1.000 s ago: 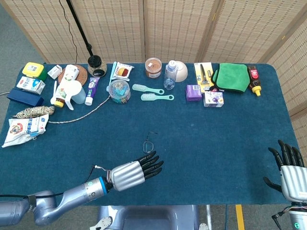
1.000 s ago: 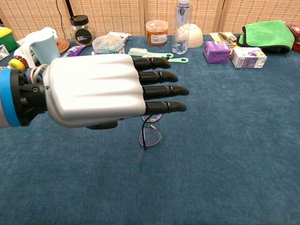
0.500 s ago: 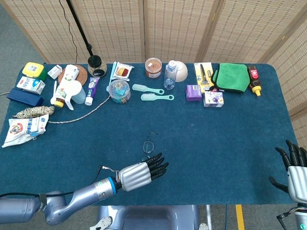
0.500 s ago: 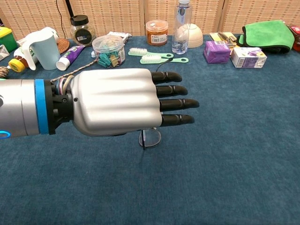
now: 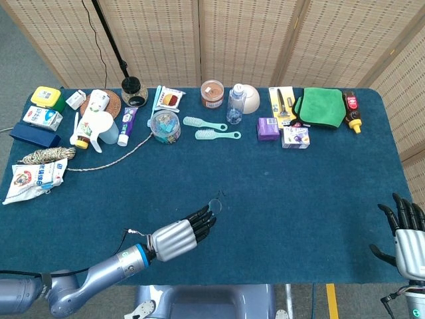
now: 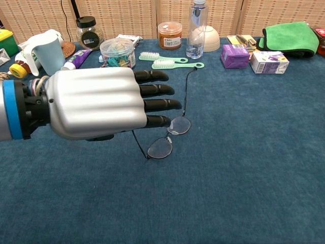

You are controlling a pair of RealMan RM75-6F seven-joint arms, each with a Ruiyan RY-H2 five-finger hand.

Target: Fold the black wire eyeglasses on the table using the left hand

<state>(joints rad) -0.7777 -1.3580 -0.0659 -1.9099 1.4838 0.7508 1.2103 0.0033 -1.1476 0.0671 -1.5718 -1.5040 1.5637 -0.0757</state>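
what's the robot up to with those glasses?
It's working on folding the black wire eyeglasses with its left hand. The hand hovers flat, fingers extended beside the frame, holding nothing. The glasses lie on the blue table with the temple arms spread out, so they're not folded yet. The right hand sits open at the table's right edge, uninvolved.

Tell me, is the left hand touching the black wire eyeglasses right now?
Cannot tell. In the chest view the left hand overlaps the eyeglasses, hiding any contact; the head view is too small.
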